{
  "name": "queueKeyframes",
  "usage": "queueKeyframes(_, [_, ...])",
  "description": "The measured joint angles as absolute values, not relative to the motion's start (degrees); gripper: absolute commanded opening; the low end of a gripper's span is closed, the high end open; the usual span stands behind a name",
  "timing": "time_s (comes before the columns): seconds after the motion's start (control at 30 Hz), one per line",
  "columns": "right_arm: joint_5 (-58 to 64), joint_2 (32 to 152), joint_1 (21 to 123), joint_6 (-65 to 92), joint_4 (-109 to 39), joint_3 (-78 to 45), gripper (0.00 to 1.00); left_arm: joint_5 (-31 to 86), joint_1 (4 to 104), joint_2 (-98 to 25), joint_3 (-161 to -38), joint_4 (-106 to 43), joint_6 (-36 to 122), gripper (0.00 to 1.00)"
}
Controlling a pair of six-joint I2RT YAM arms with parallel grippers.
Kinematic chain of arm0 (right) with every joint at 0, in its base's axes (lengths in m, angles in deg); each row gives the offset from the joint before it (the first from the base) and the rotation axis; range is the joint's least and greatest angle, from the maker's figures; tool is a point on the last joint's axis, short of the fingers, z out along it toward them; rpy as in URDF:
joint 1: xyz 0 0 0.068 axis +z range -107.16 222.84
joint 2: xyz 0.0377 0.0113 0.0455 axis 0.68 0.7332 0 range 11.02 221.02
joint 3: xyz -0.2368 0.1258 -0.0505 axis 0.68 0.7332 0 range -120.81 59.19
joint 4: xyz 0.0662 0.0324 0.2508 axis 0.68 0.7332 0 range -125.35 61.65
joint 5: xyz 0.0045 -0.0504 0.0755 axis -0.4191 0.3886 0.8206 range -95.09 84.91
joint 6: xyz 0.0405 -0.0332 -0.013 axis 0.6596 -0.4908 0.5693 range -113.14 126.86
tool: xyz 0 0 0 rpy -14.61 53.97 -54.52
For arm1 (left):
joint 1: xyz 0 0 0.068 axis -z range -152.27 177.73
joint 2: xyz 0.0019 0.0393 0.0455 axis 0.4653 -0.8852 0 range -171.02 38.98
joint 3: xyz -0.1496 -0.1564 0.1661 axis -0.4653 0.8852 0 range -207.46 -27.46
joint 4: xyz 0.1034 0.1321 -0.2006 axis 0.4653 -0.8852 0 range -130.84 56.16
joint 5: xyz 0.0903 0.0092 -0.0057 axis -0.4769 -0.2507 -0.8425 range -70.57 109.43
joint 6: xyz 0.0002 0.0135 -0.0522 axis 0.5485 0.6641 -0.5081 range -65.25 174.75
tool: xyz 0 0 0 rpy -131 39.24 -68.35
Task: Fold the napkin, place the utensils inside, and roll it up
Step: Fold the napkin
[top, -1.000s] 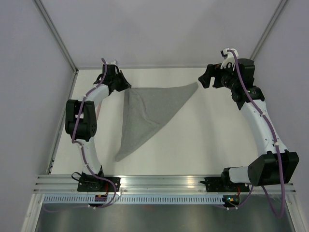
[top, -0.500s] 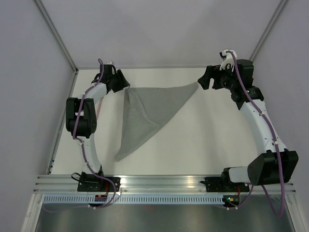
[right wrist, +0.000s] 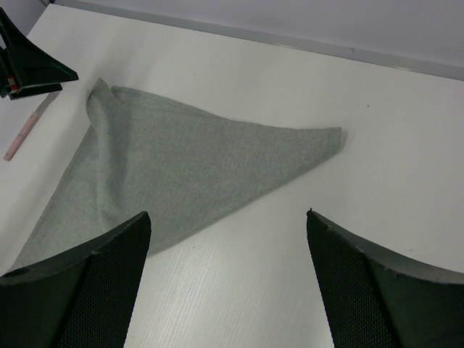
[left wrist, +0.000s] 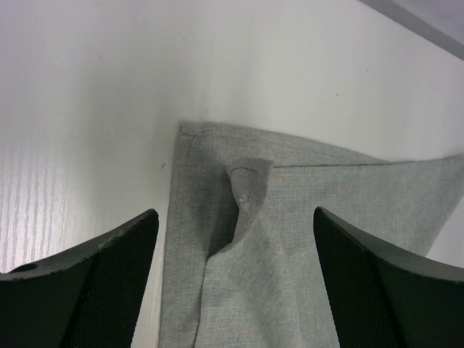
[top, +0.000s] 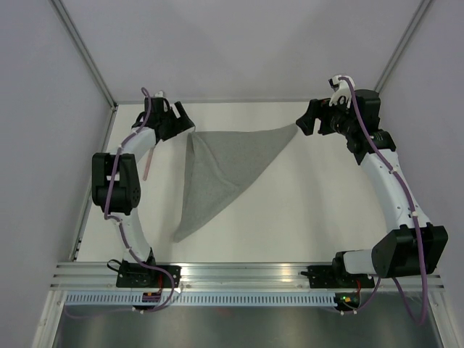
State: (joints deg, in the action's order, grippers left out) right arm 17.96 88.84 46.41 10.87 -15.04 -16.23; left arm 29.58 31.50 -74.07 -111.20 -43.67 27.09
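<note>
Nearest the arm bases, one sharp tip of the napkin points at the near-left of the table. The cloth lies flat as a triangle, left of centre and in the far half. Its longest edge – by the look of it the fold – runs on a diagonal from that near tip up to the far-right tip, and that is its long axis. The two shorter edges meet in a square corner at the far left.

Further back, the grippers sit one to the left and one to the right. The left gripper hovers just by the square corner, fingers spread wide and holding nothing. Its wrist view shows the cloth lying between the open jaws. There the top layer's corner sits puckered and a little short of the under one. I judge it stands there because that is where the loose corners were meant to meet.

The right gripper is also spread and empty, well above the table and some way from the far-right tip. It looks to be waiting, clear of that end.

A pink-handled utensil lies left of the napkin – the diagonal fold seems made, with a slight mismatch left to smooth
</note>
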Motion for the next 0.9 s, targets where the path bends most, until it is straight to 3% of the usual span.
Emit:
queueKeyframes(0.27, [18.9,88.9,46.4,10.9,-15.0,-16.2,0.92,30.2,31.7,-67.7,-108.4,-41.7,27.1,0.83])
queueKeyframes(0.5, [19.5,88.9,46.4,10.9,-14.9,-16.2,0.92,30.7,32.9,-68.1,-107.8,-41.5,28.6,0.61])
queueKeyframes(0.9, [19.5,89.0,46.4,10.9,-14.9,-16.2,0.92,27.0,36.8,-76.7,-116.7,-45.1,33.9,0.59])
